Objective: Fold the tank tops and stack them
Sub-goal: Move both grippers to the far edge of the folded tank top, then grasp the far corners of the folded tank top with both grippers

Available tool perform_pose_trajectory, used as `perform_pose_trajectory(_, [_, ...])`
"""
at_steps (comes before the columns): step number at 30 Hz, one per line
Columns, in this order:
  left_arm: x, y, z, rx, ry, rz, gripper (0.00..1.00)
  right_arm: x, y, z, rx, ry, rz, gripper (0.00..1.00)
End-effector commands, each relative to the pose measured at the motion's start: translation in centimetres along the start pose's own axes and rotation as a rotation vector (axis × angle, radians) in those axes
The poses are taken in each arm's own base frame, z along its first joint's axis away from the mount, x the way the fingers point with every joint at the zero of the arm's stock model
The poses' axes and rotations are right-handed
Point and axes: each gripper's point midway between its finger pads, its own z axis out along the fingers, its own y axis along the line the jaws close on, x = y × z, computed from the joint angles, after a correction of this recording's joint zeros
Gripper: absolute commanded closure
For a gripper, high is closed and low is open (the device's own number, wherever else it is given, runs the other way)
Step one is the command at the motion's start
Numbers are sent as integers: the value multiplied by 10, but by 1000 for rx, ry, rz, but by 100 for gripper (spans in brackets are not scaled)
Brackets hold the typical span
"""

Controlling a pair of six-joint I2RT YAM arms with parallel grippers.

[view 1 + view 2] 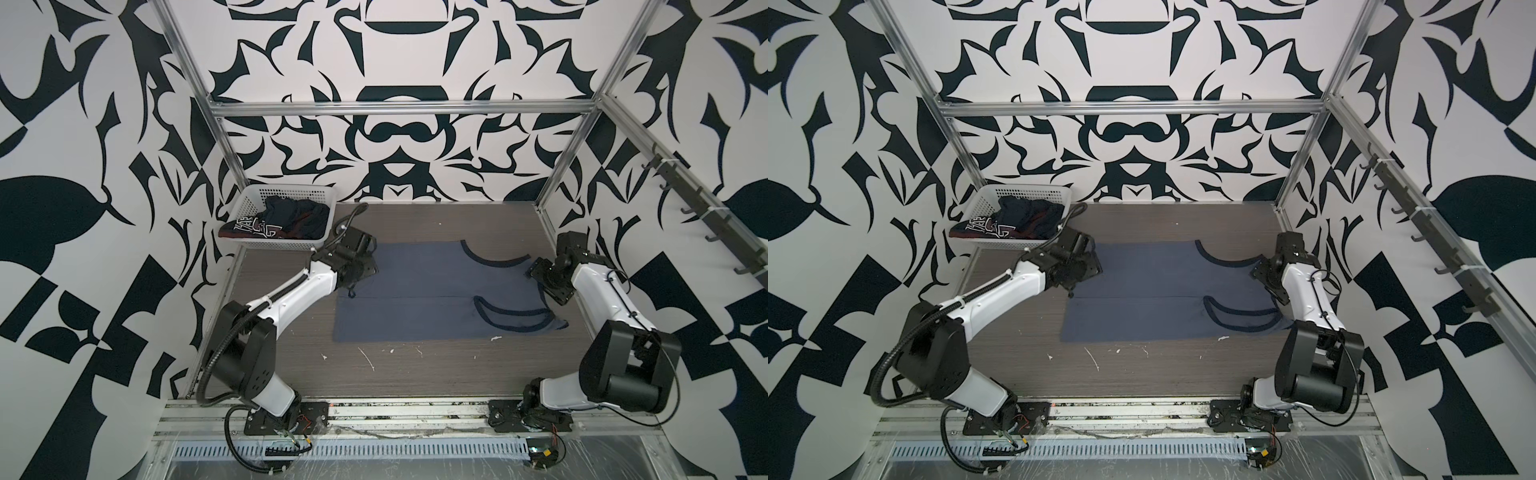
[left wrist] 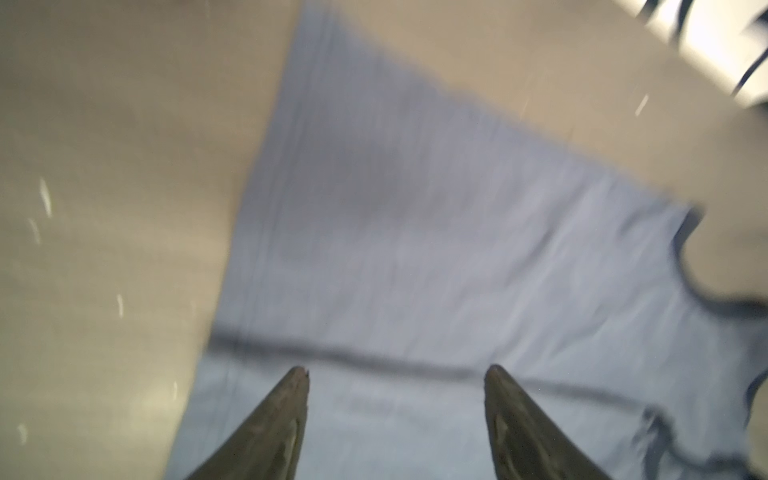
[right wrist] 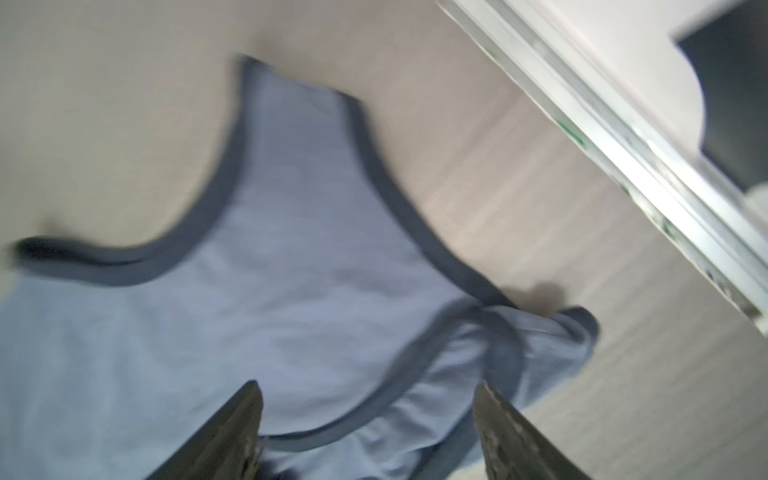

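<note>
The grey-blue tank top [image 1: 424,291] lies flat mid-frame in both top views on the brown wood-grain table [image 1: 415,374]. It is thin, soft cloth with a straight crease along its length and curved navy-edged straps at its right end. The left gripper [image 2: 397,374] hangs over the hem end, jaws spread and empty, and its black wrist hides that corner from above. The right gripper [image 3: 370,388] hangs over the straps, also spread and empty. At upper left, the navy tank top [image 1: 291,218] sits crumpled in a white perforated plastic basket [image 1: 286,193].
</note>
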Motion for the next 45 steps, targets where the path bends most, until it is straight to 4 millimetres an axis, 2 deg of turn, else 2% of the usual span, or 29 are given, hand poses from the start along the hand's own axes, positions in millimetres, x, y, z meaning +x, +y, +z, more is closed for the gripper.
perform_pose_trajectory(1, [-16, 28, 26, -175, 27, 61, 30, -9, 47, -13, -77, -43, -89, 18])
perform_pose_trajectory(3, [-34, 29, 41, -212, 17, 73, 31, -10, 77, -8, -154, -27, -129, 20])
perform_pose_trajectory(7, [-61, 38, 73, -297, 16, 87, 33, -13, 123, 15, -254, 17, -190, 24])
perform_pose_trajectory(11, [-75, 53, 105, -363, 27, 82, 35, -12, 155, 42, -281, 77, -269, 27])
perform_pose_trajectory(15, [-88, 61, 123, -392, 5, 74, 38, -17, 168, 62, -290, 98, -296, 29])
perform_pose_trajectory(19, [-98, 57, 138, -374, -14, 84, 40, -23, 180, 76, -306, 102, -318, 30])
perform_pose_trajectory(27, [-99, 58, 164, -367, 17, 80, 48, -30, 200, 100, -331, 128, -342, 30])
perform_pose_trajectory(35, [-96, 60, 172, -372, 24, 81, 55, -26, 215, 114, -344, 142, -372, 31])
perform_pose_trajectory(45, [-97, 57, 177, -357, 18, 84, 75, -15, 229, 135, -365, 189, -405, 29])
